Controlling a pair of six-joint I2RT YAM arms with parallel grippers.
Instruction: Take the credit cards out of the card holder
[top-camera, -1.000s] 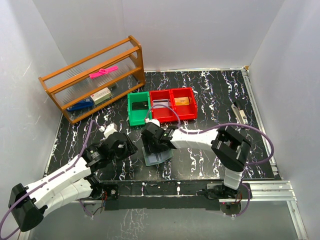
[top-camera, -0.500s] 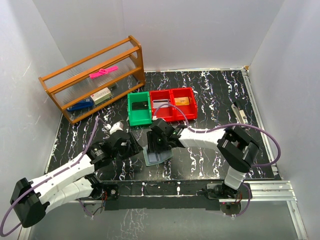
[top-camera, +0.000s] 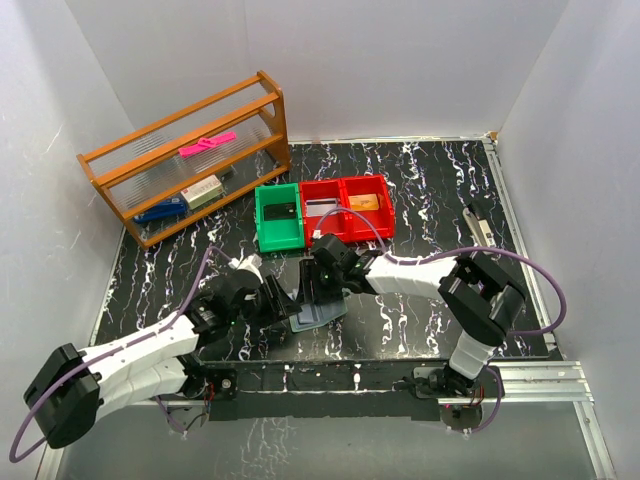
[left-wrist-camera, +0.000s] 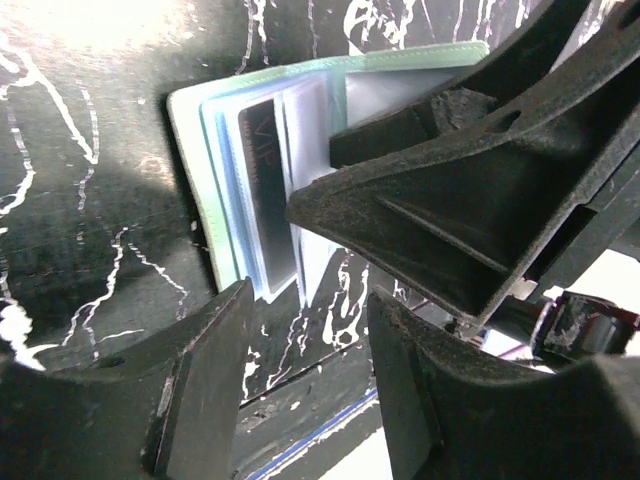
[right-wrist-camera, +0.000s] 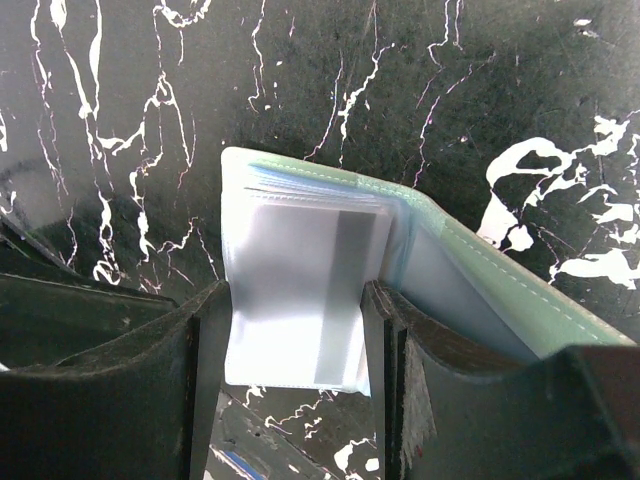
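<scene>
Right, the card holder (top-camera: 320, 310) lies open on the black marbled surface (top-camera: 420, 190), close to its near edge and about midway across. Through the right wrist camera I see its pale green edging and a stack of clear sleeves. The cards (right-wrist-camera: 300, 290) are inside the sleeves; the top one here is whitish with a dark stripe. The left wrist camera shows a dark card (left-wrist-camera: 265, 190) tucked in a sleeve on the holder's other side.

My right jaws reach in from 3 o'clock and straddle the sleeve stack, flanking it on both sides. Whether they are squeezing it I cannot tell. My left jaws come in from 8 o'clock, closing, with the ends of the sleeves showing between their tips, at the holder's edge.

At 12 o'clock from the holder stand a green bin (top-camera: 278, 217) and red bins (top-camera: 345, 207), side by side. At 10 o'clock, well apart, a wooden rack (top-camera: 185, 160) carries a pink item (top-camera: 207, 145).
</scene>
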